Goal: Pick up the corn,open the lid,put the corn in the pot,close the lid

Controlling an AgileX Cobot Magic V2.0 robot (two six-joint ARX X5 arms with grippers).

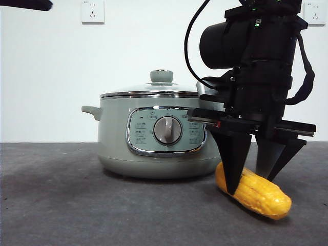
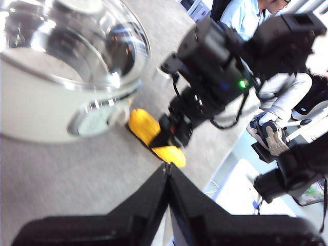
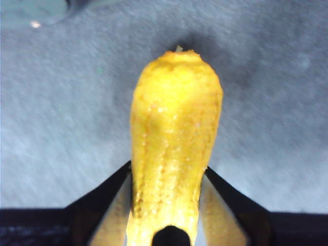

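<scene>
Items counted on the grey table: one glossy yellow-orange corn cob (image 1: 253,192); one squat pale sage-green electric pot (image 1: 154,141); one round glass lid with chrome rim and green knob (image 1: 154,89), seated on the pot. Black two-jaw grippers: two, the right gripper (image 1: 253,182) and the left gripper (image 2: 166,169). White wall sockets: one whole (image 1: 92,11), apparently a second (image 1: 313,13), partly hidden.

The corn (image 1: 259,192) is glossy yellow shading to orange, ribbed with fine rows of kernels (the rows read most clearly in the right wrist view). The pot (image 1: 115,138) is pale sage green, its control panel (image 1: 166,130) framed in chrome around a grey-silver dial. The lid (image 1: 148,89) is clear glass with a chrome rim and a sage-green knob. The right gripper (image 1: 253,184) is black; the table (image 1: 77,205) is dark grey and faintly speckled, the wall (image 1: 46,77) white.
</scene>
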